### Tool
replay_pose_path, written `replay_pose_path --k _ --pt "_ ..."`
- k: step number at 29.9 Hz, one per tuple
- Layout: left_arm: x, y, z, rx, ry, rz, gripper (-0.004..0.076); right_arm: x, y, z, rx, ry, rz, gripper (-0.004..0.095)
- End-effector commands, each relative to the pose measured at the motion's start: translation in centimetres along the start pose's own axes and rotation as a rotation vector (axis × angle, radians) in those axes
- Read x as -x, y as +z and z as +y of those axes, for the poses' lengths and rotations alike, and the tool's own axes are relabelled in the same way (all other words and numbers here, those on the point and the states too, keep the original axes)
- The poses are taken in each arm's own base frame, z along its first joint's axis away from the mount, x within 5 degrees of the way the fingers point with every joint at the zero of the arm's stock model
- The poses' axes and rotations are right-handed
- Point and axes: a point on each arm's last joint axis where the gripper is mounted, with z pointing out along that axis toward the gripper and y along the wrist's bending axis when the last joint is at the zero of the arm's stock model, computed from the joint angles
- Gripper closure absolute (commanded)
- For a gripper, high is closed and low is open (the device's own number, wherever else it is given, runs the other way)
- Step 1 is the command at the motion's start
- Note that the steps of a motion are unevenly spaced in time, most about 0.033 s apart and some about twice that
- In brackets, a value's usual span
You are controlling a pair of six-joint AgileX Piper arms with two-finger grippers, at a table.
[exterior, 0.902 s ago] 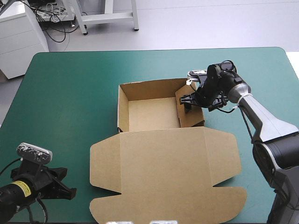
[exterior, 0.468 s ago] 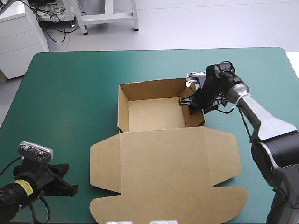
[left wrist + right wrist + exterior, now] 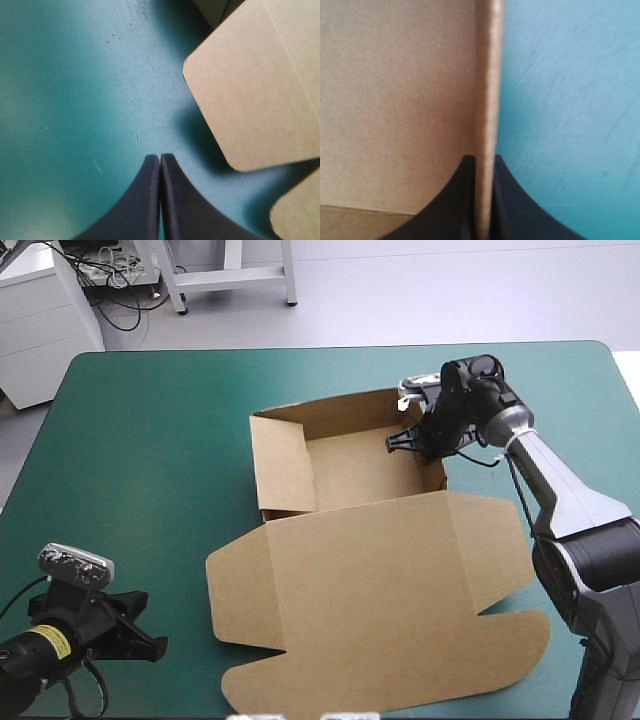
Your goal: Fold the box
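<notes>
The brown box point(image 3: 360, 465) stands mid-table as an open tray, turned a little askew. Its left wall point(image 3: 285, 465) leans inward, and the lid point(image 3: 380, 580) lies flat toward the near edge. My right gripper point(image 3: 412, 440) is at the tray's right wall, shut on it. In the right wrist view the wall's edge point(image 3: 488, 75) runs up from between the fingers of the right gripper point(image 3: 483, 159). My left gripper point(image 3: 150, 648) hangs above the table at the near left corner, shut and holding nothing. In the left wrist view the left gripper point(image 3: 160, 157) points past a rounded lid flap point(image 3: 260, 90).
The lid's near flaps point(image 3: 400, 680) reach close to the table's front edge. The teal-green cover point(image 3: 150, 470) stretches wide to the left of the box. The right arm point(image 3: 560, 500) runs along the table's right side.
The right gripper went from open to shut on the tray's right wall and drew it toward the far right. The whole box slid and turned; its left wall swung inward. The left arm stayed put.
</notes>
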Motion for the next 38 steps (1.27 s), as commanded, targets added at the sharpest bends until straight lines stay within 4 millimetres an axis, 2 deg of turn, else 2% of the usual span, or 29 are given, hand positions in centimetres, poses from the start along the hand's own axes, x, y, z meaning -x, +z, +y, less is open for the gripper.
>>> replay_pose_path --k 1,4,5,7,10,14,20,24,30,34,38 --pt "1.1 -0.5 -0.1 -0.011 -0.002 -0.076 0.0756 0.4 -7.6 -1.9 -0.07 0.015 -0.192 0.0932" --pt "1.0 -0.5 -0.1 -0.011 -0.002 -0.074 0.0756 -0.3 -10.6 -5.1 -0.121 0.061 -0.26 0.0931" --pt "1.1 -0.5 -0.1 -0.011 -0.002 -0.076 0.0756 -0.8 -11.7 -6.8 -0.145 0.084 -0.28 0.0931" --pt "1.1 -0.5 -0.1 -0.012 -0.002 -0.08 0.0756 -1.6 -12.9 -9.4 -0.181 0.138 -0.299 0.0931" --pt "1.2 -0.5 -0.1 -0.012 -0.002 -0.087 0.0756 -3.2 -14.4 -14.6 -0.242 0.26 -0.312 0.0931" --pt "1.3 -0.5 -0.2 -0.014 -0.011 -0.102 0.0756 -5.3 -14.8 -20.3 -0.269 0.377 -0.303 0.0931" --pt "1.3 -0.5 -0.1 -0.011 -0.003 -0.102 0.0756 -7.2 -13.2 -26.0 -0.22 0.509 -0.29 0.0931" --pt "1.3 -0.5 -0.1 -0.011 -0.005 -0.102 0.0756 -8.2 -11.5 -28.7 -0.212 0.578 -0.249 0.0931" --pt "1.3 -0.5 -0.1 -0.011 -0.005 -0.102 0.0756 -8.8 -10.0 -30.9 -0.244 0.608 -0.225 0.0893" --pt "1.3 -0.5 -0.1 -0.011 -0.005 -0.102 0.0756 -9.1 -9.7 -31.2 -0.24 0.613 -0.205 0.0739" --pt "1.3 -0.5 -0.1 -0.011 -0.005 -0.102 0.0756 -9.2 -9.6 -31.2 -0.233 0.617 -0.192 0.0484"
